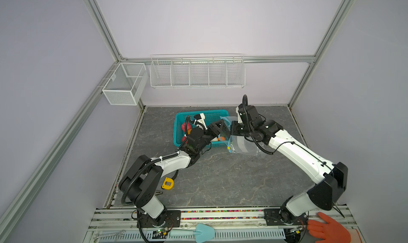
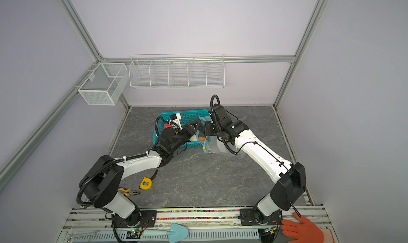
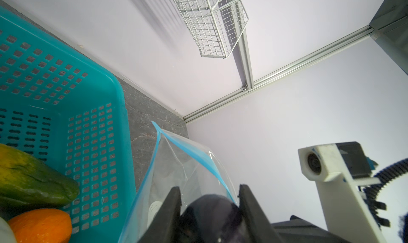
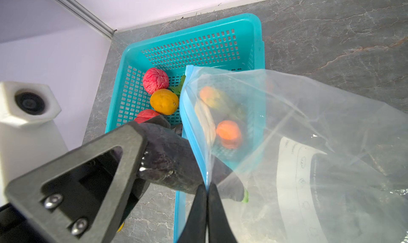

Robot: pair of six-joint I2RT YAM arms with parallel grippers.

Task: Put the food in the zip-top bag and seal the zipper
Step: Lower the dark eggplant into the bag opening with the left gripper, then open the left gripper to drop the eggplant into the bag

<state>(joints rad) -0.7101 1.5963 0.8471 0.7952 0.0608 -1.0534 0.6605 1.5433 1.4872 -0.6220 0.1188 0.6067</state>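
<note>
Jaws of left gripper [image 3: 209, 192] partway apart, clamped on dark pc [image 4: 170, 158], tip partly inside mouth of zip-top bag [image 4: 309, 120]. Right gripper [image 4: 207, 186] closed tight, pinching zipper [image 4: 191, 120]; bag held just right of teal basket [image 4: 198, 45]. Red pc [image 4: 155, 80], orange pc [image 4: 164, 101] in basket, far-centre of table [image 1: 220, 182].

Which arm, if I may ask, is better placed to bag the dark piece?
Left: the left end effector holds the dark piece at the bag mouth; the right end effector pinches the zipper.
</note>
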